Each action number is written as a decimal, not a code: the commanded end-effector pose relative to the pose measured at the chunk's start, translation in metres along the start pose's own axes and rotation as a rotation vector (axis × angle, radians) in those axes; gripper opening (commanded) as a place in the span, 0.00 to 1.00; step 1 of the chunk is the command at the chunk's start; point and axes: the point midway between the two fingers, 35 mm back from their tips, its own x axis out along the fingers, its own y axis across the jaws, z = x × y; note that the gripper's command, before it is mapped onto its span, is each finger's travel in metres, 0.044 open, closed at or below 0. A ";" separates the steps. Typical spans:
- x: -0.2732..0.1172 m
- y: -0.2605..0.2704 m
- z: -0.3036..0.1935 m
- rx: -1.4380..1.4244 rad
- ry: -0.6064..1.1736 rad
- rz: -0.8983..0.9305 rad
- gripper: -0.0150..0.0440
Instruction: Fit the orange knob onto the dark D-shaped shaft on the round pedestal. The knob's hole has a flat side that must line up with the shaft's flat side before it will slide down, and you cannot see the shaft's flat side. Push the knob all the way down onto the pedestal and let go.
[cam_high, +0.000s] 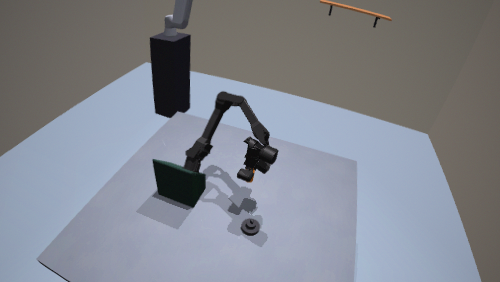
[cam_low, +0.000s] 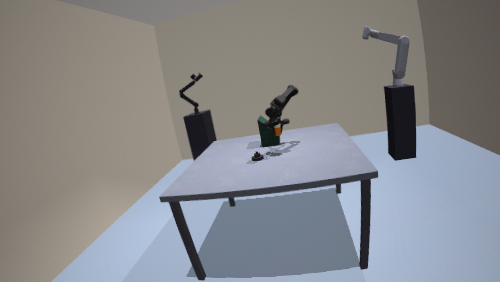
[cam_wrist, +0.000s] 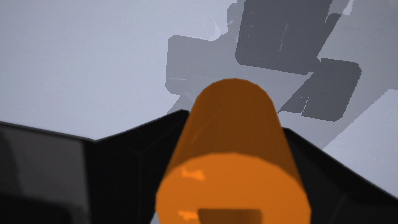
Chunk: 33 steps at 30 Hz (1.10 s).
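The orange knob (cam_high: 251, 180) (cam_low: 278, 131) (cam_wrist: 232, 180) is held in the air above the table. My gripper (cam_high: 252, 176) (cam_low: 278, 128) (cam_wrist: 231, 127) is shut on it, with one black finger on each side in the wrist view. The knob's near end shows a dark rectangular recess, cut off by the lower image edge. Its far end and the hole's flat side are hidden. The dark round pedestal (cam_high: 244, 231) (cam_low: 257, 158) stands on the table with its short shaft (cam_high: 251, 221) (cam_low: 257, 153) upright and bare. The pedestal is not seen in the wrist view.
A dark green upright block (cam_high: 179, 183) (cam_low: 263, 134) stands near the arm's base. The arm's shadow falls on the grey table (cam_high: 310, 215) (cam_low: 320, 165) beside the pedestal. Other arms on dark columns (cam_high: 170, 75) (cam_low: 400, 122) stand off the table.
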 end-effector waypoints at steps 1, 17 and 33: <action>-0.002 -0.008 0.010 -0.004 -0.012 -0.003 0.25; 0.006 -0.043 0.039 -0.006 -0.014 -0.006 0.25; 0.017 -0.083 0.063 -0.007 -0.016 -0.008 0.25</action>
